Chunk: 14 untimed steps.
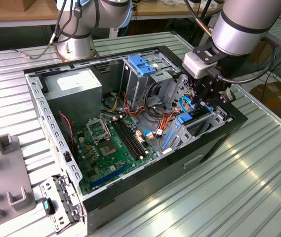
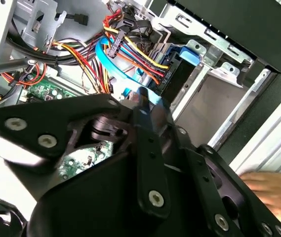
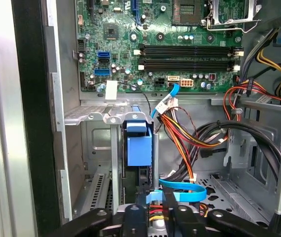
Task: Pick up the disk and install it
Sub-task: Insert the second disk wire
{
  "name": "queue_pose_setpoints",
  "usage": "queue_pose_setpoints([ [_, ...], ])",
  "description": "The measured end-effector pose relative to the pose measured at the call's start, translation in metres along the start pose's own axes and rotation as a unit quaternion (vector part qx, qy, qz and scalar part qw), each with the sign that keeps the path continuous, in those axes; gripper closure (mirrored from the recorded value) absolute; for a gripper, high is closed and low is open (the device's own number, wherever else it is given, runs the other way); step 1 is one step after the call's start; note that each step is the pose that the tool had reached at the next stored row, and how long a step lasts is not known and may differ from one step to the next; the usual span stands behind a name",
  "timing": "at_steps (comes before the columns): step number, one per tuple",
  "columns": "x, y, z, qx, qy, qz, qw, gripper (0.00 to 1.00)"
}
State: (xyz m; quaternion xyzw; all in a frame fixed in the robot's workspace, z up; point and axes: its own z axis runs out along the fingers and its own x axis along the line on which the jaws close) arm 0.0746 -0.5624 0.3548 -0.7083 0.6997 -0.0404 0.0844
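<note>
Inside the open black desktop PC case point(image 1: 214, 143) on the ribbed metal table point(image 1: 259, 187), at the corner toward the exterior view's right, I have the black gripper point(image 1: 203, 98) down by the drive bay. It hangs from the silver arm point(image 1: 239, 27), just above the flat dark disk w/ blue plastic side rails point(image 1: 192, 118). That disk sits on edge in the grey metal bay, apart from the fingers as far as I can see. In the first wrist view the same disk point(image 3: 139, 148) shows its blue rail end, seated between the bay's upright metal walls, w/ the gripper point(image 3: 152, 217) close below it in frame. Finger tips look nearly together there, only a narrow gap, nothing gripped. I can't judge contact w/ the light-blue flat cable point(image 3: 182, 190) that crosses just beside them. In the second wrist view the fingers point(image 2: 142, 106) sit by that same blue cable point(image 2: 113, 66) and the bundle of red, yellow and orange wires point(image 2: 135, 49). A hand point(image 2: 273, 190) shows at the frame edge. Elsewhere in the case: green motherboard point(image 1: 113, 143), grey power-supply box point(image 1: 76, 89) and blue plastic latch on the metal cage point(image 1: 142, 64), all well apart from the gripper.
</note>
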Motion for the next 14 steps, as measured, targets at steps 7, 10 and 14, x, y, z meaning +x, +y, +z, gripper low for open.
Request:
queue_pose_setpoints([
  [7, 0.0000, 0.0008, -0.0002, 0.0003, 0.0000, 0.000, 1.00000, 0.89],
  [10, -0.0001, 0.0034, -0.0006, 0.0013, 0.0001, 0.000, 1.00000, 0.89],
  [14, -0.0001, 0.0038, -0.0007, 0.0015, 0.0001, 0.000, 1.00000, 0.89],
])
